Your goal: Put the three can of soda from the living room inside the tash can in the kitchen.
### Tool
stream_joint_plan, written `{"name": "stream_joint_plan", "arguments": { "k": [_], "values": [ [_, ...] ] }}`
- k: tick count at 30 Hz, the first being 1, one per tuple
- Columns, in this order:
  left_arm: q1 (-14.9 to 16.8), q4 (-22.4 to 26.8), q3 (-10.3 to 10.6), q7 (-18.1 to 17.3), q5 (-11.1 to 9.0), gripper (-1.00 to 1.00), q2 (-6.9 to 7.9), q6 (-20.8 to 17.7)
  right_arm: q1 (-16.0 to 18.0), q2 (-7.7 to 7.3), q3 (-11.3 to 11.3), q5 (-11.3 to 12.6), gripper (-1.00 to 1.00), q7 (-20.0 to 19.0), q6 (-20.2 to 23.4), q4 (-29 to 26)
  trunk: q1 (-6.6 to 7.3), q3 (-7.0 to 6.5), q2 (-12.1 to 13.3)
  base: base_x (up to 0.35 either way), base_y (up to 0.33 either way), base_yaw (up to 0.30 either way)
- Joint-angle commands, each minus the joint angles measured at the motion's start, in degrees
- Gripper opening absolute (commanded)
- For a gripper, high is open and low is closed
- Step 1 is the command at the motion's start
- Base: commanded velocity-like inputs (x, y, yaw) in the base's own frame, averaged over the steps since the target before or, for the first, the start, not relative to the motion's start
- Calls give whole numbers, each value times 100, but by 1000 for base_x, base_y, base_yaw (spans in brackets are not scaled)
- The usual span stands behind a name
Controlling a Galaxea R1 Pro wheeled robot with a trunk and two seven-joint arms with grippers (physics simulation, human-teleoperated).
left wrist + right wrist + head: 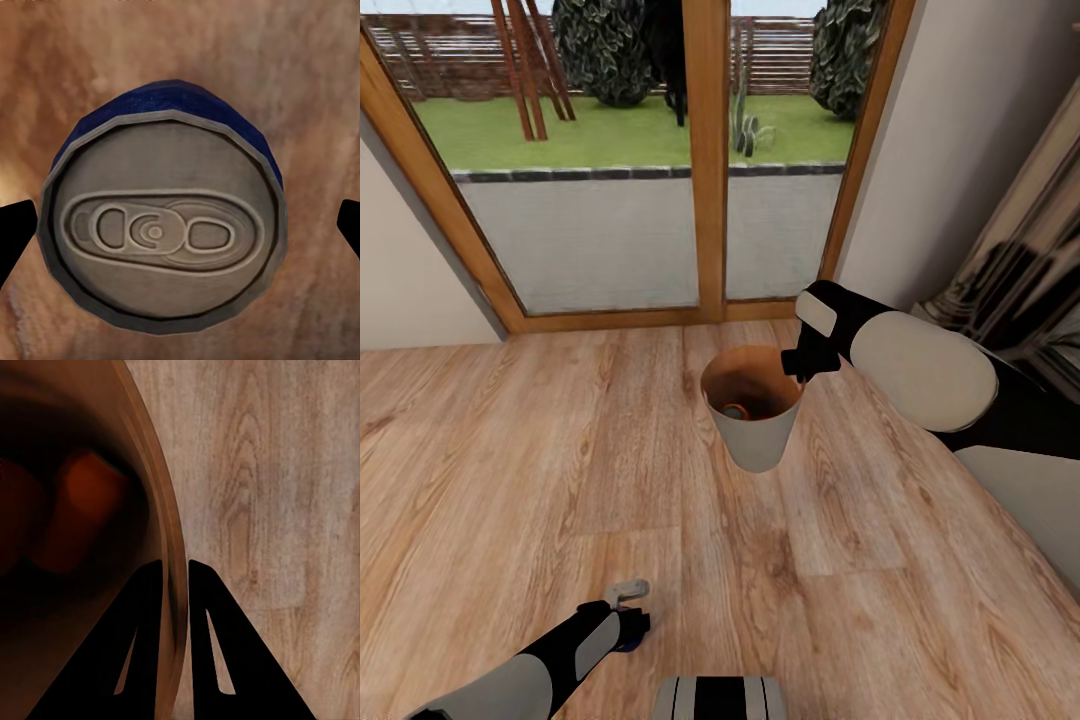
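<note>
— Bin (752, 432) on the plank floor (510, 450) before the glass doors (660, 200): where is the right gripper (792, 362)?

— At the rim. Its two fingers (142, 645) are pinched on the bin wall (169, 547), one inside, one outside. An orange can (82, 506) lies in the dark interior; the head camera shows a grey top (737, 410) at the bottom.

— And the blue can (165, 225)?

— Near the robot, well apart from the bin, standing upright between the left gripper's (628, 612) fingertips (15, 232). Whether they press it, I cannot tell.
</note>
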State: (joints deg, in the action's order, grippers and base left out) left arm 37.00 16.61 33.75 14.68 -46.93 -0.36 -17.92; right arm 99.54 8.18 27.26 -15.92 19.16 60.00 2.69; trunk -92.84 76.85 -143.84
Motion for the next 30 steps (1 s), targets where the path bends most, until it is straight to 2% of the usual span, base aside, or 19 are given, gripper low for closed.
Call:
{"name": "stream_joint_plan", "arguments": {
  "k": [1,11,15,28,29,30],
  "values": [
    [0,1,2,0,0,100,0,2,2,-1,78,81,-100,-26,0,0,1,-1,0,0,0,0],
    [0,9,9,0,0,100,1,9,-45,7,73,81,-100,-26,0,-2,1,-1,0,0,0,0],
    [0,9,9,0,0,100,1,63,-69,8,59,81,-100,-26,0,-4,-10,88,-6,0,0,0],
    [0,9,9,0,-8,100,1,208,-84,4,60,81,-100,-26,0,-5,-10,88,-6,0,0,0],
    [0,9,9,0,-9,-100,1,212,-87,2,60,81,-100,-26,0,-5,-10,88,-6,0,0,0],
    [0,9,9,0,-9,-100,1,221,-92,2,60,81,-100,-26,0,-5,-10,88,-6,0,0,0]
  ]
}}
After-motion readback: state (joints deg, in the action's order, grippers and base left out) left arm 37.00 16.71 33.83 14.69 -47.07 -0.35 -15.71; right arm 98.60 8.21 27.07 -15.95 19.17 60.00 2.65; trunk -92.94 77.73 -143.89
